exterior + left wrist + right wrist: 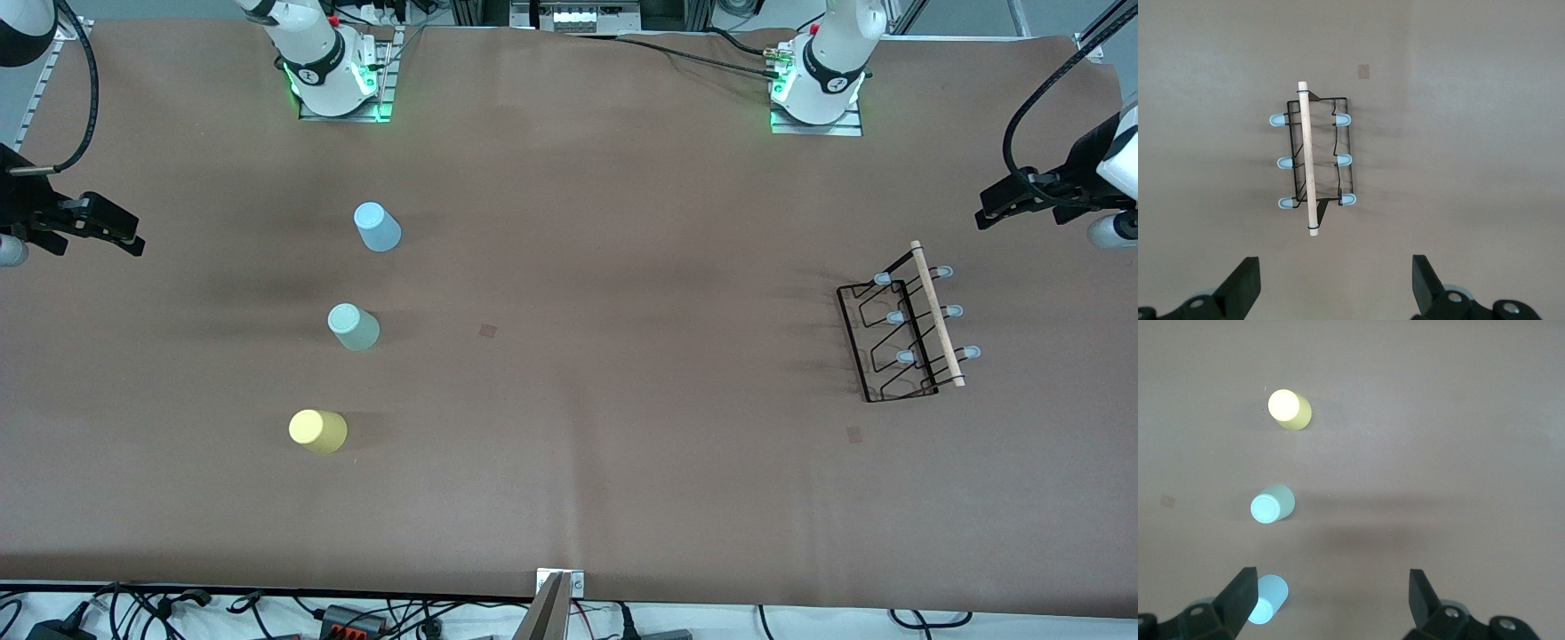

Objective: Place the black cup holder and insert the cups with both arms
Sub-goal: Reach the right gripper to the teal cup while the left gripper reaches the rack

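The black cup holder [902,333] lies on the brown table toward the left arm's end, its wooden rod on top; it also shows in the left wrist view [1313,163]. The light blue cup [378,227], grey-green cup [354,326] and yellow cup [317,431] stand in a row toward the right arm's end. They also show in the right wrist view: yellow [1289,409], grey-green [1272,504], blue [1268,599]. My left gripper [982,209] hangs open and empty above the table near the holder. My right gripper [133,233] hangs open and empty beside the cups.
Two small dark squares mark the table [487,331] [854,434]. A metal mount [553,604] and cables sit at the table edge nearest the front camera. The arm bases [333,76] [818,84] stand along the farthest edge.
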You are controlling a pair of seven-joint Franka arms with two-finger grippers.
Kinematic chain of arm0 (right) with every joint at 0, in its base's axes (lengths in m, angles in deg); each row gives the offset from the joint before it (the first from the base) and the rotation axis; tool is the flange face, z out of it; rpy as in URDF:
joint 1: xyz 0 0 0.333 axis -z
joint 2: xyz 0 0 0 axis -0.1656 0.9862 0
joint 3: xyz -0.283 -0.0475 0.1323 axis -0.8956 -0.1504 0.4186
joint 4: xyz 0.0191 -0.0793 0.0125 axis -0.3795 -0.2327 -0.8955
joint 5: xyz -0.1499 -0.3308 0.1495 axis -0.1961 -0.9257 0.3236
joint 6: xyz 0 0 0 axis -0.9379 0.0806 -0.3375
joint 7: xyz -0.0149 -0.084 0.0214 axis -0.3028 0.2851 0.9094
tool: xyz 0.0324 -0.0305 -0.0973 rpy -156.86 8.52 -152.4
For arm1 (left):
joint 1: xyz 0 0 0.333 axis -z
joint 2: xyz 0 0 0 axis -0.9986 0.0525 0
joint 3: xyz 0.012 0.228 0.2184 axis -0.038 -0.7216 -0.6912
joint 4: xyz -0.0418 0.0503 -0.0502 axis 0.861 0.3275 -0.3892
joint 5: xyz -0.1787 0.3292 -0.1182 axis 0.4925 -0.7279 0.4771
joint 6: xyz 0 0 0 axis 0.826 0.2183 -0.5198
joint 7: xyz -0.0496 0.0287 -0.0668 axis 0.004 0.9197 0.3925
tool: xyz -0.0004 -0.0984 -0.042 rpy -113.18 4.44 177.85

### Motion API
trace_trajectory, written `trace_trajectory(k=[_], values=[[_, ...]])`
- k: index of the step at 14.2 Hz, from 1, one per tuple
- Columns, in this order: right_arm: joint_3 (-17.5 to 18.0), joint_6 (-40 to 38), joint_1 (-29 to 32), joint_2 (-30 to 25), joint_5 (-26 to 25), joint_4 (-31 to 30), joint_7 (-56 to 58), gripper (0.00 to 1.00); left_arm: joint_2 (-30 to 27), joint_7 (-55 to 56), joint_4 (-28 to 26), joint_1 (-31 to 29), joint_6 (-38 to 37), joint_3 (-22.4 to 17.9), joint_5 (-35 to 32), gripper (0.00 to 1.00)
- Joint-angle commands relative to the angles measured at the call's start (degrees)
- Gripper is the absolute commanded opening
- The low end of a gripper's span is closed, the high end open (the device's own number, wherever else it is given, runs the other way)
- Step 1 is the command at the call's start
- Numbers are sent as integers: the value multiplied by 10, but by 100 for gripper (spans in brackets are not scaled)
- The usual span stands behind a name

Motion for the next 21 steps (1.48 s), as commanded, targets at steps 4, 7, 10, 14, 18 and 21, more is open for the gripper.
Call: trace_trajectory(k=[4, 7, 10, 14, 18, 21], values=[[3, -6, -2, -13, -4, -2, 2, 100, 1, -8, 10, -1, -6, 1, -11, 100], [3, -5, -2, -12, -3, -2, 2, 100, 14, -9, 2, -1, 21, 1, -14, 100], [3, -8, -2, -12, -3, -2, 1, 100, 65, -9, -11, -1, 46, 1, -14, 100], [3, -8, -2, -7, -3, -4, 1, 100, 96, -58, -108, -35, 185, 0, -14, 100], [4, -5, -13, 17, 0, -3, 1, 100, 82, -74, -216, -55, 296, -1, -14, 100], [5, 4, -33, 48, 4, -2, -2, 100, 83, -74, -244, -58, 306, 0, -14, 100]])
